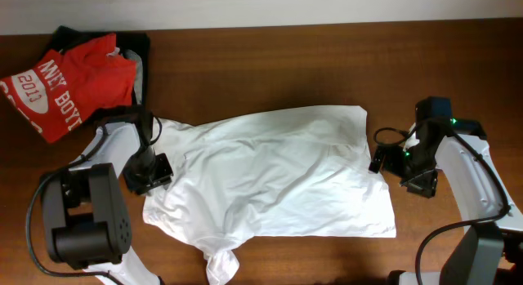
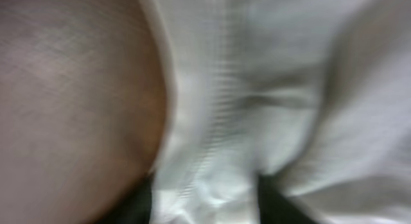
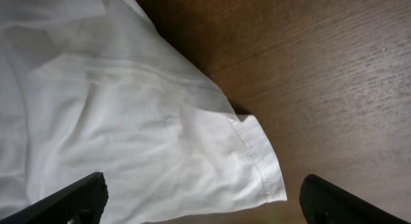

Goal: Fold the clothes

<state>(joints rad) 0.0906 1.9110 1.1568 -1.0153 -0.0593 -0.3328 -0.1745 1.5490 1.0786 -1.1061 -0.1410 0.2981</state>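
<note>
Working both ends of the white T-shirt (image 1: 270,179), lying rumpled on the table (image 1: 270,64), I have the left gripper (image 1: 149,172) at its edge w/ cloth between the fingers (image 2: 273,205) (can't tell if pinched) and the right gripper (image 3: 204,201) wide open over the opposite corner, prob. for a lift.

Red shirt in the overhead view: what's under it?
A black garment shows under the red shirt, poking out along its top and right edges. How far it runs beneath is covered.
</note>
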